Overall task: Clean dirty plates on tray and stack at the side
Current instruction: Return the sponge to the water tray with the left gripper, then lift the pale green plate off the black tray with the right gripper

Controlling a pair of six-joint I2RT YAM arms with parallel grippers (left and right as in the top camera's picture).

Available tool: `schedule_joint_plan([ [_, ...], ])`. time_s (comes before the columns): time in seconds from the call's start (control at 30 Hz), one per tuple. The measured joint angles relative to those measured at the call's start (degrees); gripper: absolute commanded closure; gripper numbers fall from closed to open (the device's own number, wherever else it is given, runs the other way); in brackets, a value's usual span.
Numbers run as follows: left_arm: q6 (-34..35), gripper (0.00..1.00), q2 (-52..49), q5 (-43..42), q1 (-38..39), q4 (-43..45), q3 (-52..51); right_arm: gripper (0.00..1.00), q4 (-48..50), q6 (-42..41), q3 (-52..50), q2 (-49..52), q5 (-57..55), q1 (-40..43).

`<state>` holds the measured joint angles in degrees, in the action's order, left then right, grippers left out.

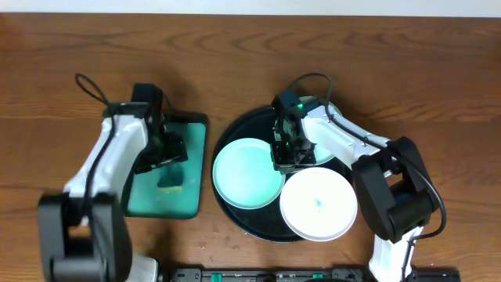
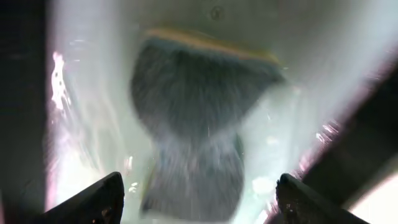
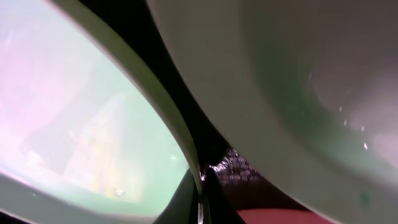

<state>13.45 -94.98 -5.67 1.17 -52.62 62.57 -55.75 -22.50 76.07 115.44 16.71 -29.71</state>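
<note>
My left fingers [image 1: 167, 157] hang released over the sponge [image 1: 171, 178]. My right fingers [image 1: 286, 160] are clenched between the plates [image 1: 249, 174] on the black tray [image 1: 235, 213]. The plates look light, stiff and slippery, so I'd pinch a raised rim.

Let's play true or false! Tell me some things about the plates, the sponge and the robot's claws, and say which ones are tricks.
1. The white plate is on the black tray. True.
2. The left claw is shut. False: its fingers stand wide apart above the sponge.
3. The sponge lies on the teal tray. True.
4. The plates are piled in one stack. False: they are spread out across the black tray.
5. The right claw is shut. True.
</note>
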Motion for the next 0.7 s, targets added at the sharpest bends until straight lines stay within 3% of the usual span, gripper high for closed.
schedule_joint_plan([
  [0.37, 0.00, 0.20, 31.95, -1.07, 0.00, -8.57, 0.13, 0.99, 3.80, 2.58, -0.15, -3.21, 1.99, -0.02],
  [0.7, 0.24, 0.20, 38.95, -1.95, 0.00, -11.50, 0.15, 0.99, -7.04, 0.26, -0.15, -18.93, 2.14, 6.91],
])
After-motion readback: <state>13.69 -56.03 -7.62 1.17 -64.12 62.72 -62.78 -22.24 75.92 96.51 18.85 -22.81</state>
